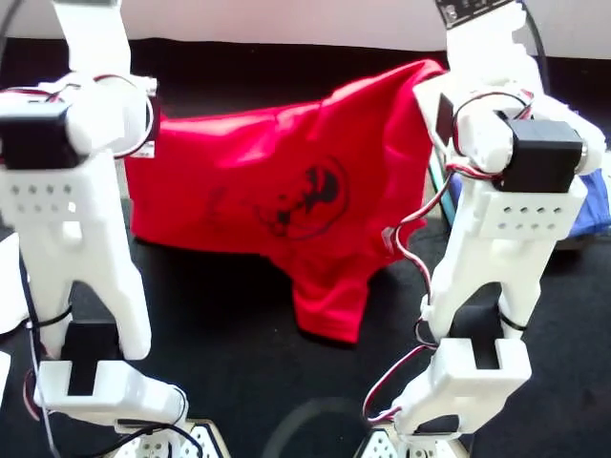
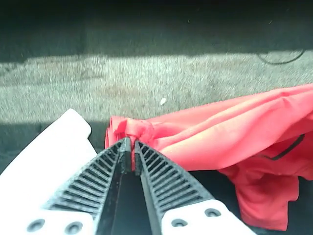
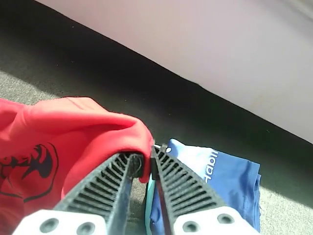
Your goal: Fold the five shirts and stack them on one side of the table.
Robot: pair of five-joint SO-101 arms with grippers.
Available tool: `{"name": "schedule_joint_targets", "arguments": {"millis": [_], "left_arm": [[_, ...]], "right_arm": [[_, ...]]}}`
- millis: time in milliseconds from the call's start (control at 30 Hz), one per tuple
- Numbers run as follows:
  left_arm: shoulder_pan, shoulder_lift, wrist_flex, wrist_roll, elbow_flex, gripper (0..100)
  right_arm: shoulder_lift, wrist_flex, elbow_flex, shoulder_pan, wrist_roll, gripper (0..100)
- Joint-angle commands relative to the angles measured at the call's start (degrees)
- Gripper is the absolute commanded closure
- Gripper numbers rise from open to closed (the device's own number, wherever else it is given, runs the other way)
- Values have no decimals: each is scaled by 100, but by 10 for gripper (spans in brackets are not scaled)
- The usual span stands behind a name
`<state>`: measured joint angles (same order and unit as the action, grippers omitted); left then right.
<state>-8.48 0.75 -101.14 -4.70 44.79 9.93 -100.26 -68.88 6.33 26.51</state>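
A red shirt (image 1: 277, 181) with a dark round print hangs spread above the black table between the two arms, one sleeve drooping toward the table. My left gripper (image 2: 130, 146) is shut on a bunched corner of the red shirt (image 2: 220, 132) at its left end. My right gripper (image 3: 145, 161) is shut on the red shirt (image 3: 73, 127) at its raised right corner, by the right arm (image 1: 496, 134) in the high view. Below that gripper lies a blue shirt (image 3: 220, 181) with white print, showing as blue cloth (image 1: 592, 205) at the high view's right edge.
The black table (image 1: 229, 324) stretches under the hanging shirt. A pale wall (image 3: 220, 54) runs behind the table's far edge. The left arm (image 1: 67, 162) stands tall at the left. A white object (image 1: 11, 286) lies at the left edge.
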Motion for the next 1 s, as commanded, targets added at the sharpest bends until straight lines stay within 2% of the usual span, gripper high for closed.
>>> {"name": "schedule_joint_targets", "arguments": {"millis": [0, 167, 367, 533, 700, 833, 967], "left_arm": [[-295, -171, -18, -35, -734, 991], [-673, -180, -18, -53, -1508, 991], [-822, -629, -9, -571, -3099, 991], [-840, -760, 105, -835, -4804, 991], [-840, -804, 853, -835, -6158, 991], [-840, -804, 1319, -835, -6818, 991], [-840, -760, 1556, -835, -7011, 991]], "right_arm": [[-31, -92, 374, 242, 26, 992], [-699, -92, 1596, 787, -176, 992], [-2229, -13, 4936, 1613, -431, 992], [-3336, 1042, 8004, 1727, -431, 992], [-4523, 2114, 10563, 1938, -431, 992], [-5455, 2563, 11776, 2237, -431, 992], [-6026, 2721, 12312, 2229, -431, 988]]}}
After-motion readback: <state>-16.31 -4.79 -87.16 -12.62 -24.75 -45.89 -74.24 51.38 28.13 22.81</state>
